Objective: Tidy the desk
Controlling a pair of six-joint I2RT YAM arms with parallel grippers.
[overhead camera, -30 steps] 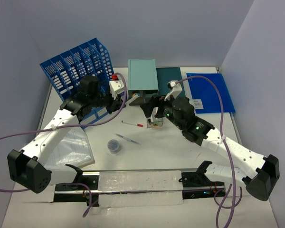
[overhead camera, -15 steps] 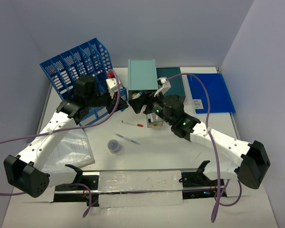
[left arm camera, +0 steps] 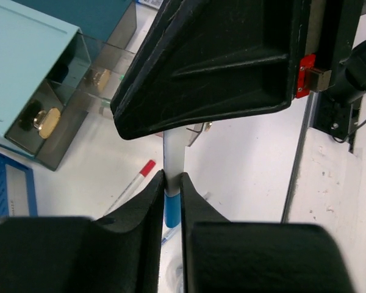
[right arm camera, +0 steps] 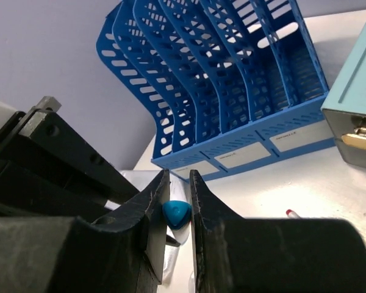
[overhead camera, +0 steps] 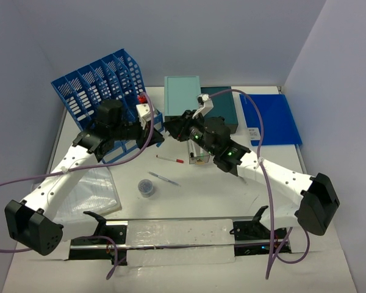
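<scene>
A white marker (left arm camera: 173, 152) with a blue end (right arm camera: 177, 213) hangs above the white desk (overhead camera: 219, 195), just in front of the blue file rack. My left gripper (left arm camera: 172, 178) is shut on its barrel, where white meets blue. From the other side, my right gripper (right arm camera: 178, 178) has both jaws pressed on the marker's blue tip. In the top view the left gripper (overhead camera: 156, 133) and right gripper (overhead camera: 171, 127) meet nose to nose, and the marker's blue end shows just below the left gripper's fingertips.
The blue file rack (overhead camera: 100, 88) stands at the back left, beside a teal drawer box (overhead camera: 183, 96), a dark teal box (overhead camera: 224, 105) and a blue folder (overhead camera: 271, 116). A red-capped pen (overhead camera: 169, 159), a second pen (overhead camera: 164, 178), a small round pot (overhead camera: 147, 187), a clear box (overhead camera: 198, 160) and sleeved papers (overhead camera: 91, 190) lie nearer.
My right arm has swung left to the left gripper, and its jaws have closed from wide open onto the marker's blue tip. The left gripper kept its grip and hardly moved.
</scene>
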